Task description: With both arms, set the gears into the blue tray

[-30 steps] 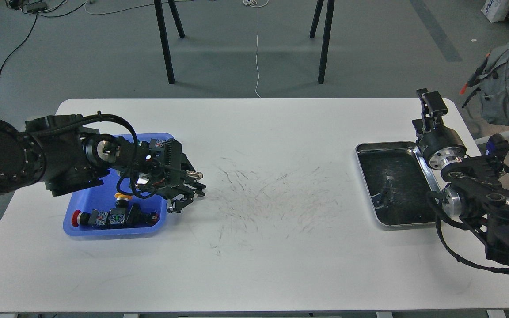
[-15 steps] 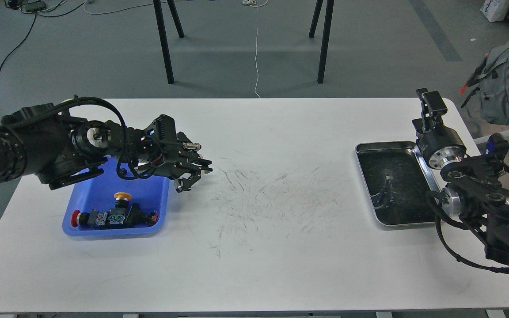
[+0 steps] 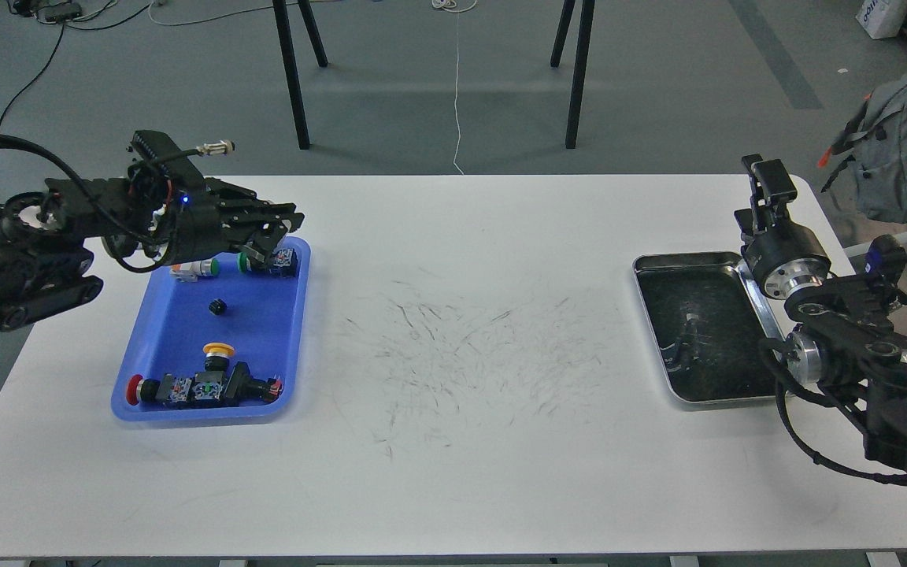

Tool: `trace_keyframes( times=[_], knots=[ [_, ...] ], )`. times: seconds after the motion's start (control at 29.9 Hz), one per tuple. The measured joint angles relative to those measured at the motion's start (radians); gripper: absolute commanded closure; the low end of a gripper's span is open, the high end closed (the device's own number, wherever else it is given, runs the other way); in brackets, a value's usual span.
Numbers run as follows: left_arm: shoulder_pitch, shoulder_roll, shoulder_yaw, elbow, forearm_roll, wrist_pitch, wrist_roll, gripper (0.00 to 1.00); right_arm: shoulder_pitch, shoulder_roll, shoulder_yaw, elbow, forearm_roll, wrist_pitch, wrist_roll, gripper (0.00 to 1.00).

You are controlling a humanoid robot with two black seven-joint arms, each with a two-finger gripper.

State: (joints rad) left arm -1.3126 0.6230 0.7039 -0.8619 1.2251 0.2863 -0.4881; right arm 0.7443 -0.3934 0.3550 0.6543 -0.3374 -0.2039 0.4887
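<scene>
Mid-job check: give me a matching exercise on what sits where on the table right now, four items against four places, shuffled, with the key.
Items:
1. gear
2. yellow-capped switch
3. silver tray
4. left gripper

Places:
A. right side of the table, beside the right gripper
B. above the far right corner of the blue tray
C. alone on the middle of the blue tray floor
D. near end of the blue tray, by the red-capped switch

Pairs: 1-C, 2-D, 3-A, 4-B

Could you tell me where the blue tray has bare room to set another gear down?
In the blue tray, bare floor surrounds the gear, between the green-capped switches at the far end and the yellow-capped switch. The near end is crowded.
</scene>
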Motion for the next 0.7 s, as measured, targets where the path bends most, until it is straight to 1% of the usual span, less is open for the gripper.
trace_keyframes(
  times=[0.23,0.4,0.53,0.7],
  knots=[
    [0.1,0.126,-0.069,-0.079,-0.104,-0.004,0.0,0.89,0.003,0.01,-0.011,-0.001,0.0,0.0,0.0,0.05],
    [0.204,0.181,-0.136,-0.117,-0.139,-0.004,-0.001,0.88,0.003,0.011,-0.013,-0.001,0.0,0.0,0.0,0.05],
    [0.27,0.201,-0.152,-0.13,-0.139,0.0,-0.001,0.88,0.003,0.013,-0.013,-0.001,-0.004,0.0,0.0,0.05],
    [0.321,0.198,-0.156,-0.13,-0.144,0.001,-0.001,0.88,0.003,0.016,-0.013,-0.001,-0.015,0.0,0.0,0.05]
  ],
)
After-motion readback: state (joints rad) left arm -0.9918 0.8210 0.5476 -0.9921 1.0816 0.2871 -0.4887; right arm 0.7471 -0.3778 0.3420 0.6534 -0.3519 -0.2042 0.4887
